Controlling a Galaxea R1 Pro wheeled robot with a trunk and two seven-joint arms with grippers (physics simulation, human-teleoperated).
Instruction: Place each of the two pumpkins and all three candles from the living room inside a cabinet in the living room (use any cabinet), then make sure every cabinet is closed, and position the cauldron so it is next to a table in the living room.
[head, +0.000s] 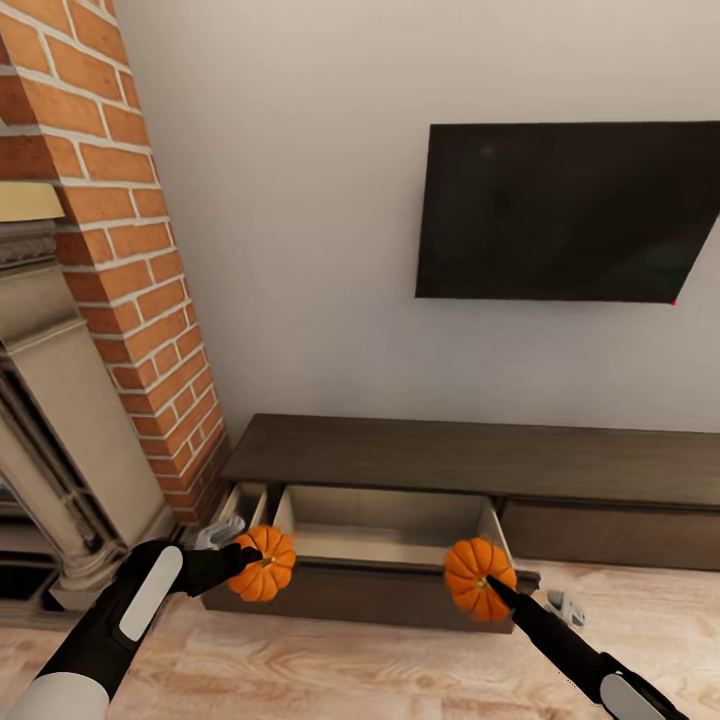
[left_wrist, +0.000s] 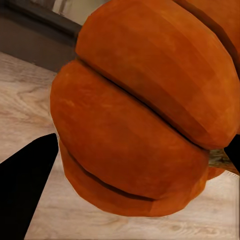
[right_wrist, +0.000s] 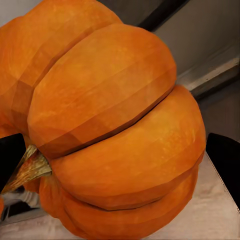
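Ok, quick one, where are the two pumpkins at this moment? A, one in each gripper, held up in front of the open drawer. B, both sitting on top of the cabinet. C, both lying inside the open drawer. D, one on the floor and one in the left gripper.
A: the left gripper is shut on the left pumpkin and the right gripper on the right pumpkin, both in front of the cabinet, whose open drawer has nothing visible inside it.

left pumpkin: orange, ribbed, held at drawer's lower-left corner | right pumpkin: held at lower-right corner | cabinet: dark, drawer open, pale interior
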